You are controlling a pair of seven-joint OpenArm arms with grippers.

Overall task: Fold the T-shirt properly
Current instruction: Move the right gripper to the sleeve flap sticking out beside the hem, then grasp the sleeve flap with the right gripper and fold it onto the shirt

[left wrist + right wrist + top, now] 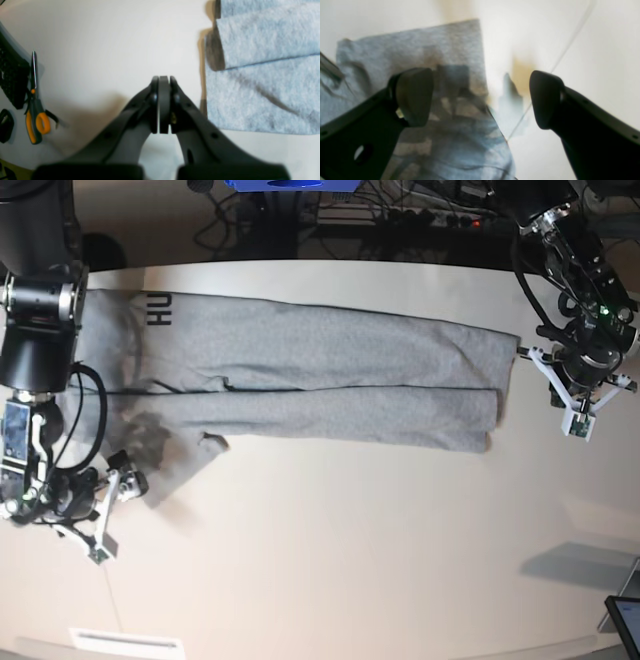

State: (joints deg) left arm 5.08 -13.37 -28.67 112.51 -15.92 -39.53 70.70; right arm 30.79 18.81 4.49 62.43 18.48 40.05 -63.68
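While the T-shirt [320, 375] lies stretched lengthwise across the table [350, 560], already doubled into a long narrow band with both side panels laid inward, the lengthwise folds count as done and the crosswise fold remains.

Item, T-shirt: grey, flat on the tabletop. The black lettering peeks out at the end towards the right arm; a loose flap, probably a sleeve, trails off that same end. The opposite end shows two stacked layers with neat edges, seen clearly in the left wrist view [262, 75].

Item, left claw [163, 80]: pads pressed fully together, nothing between them. It hangs over bare table just beside the shirt's edge, apart from the cloth.

Item, right claw [480, 100]: fingers spread wide, holding nothing. It hovers above the lettered end, one finger over the cloth, the other over bare table.

Item, scissors [35, 110]: orange-handled, well apart from the shirt, no part in the job.

Step in hand, as judged: between folds, neither claw engaged.

Next move calls for: reopening the left claw, pinching both layers at one end, tucking in the loose flap, and carrying that end over the other without dragging the stack askew.
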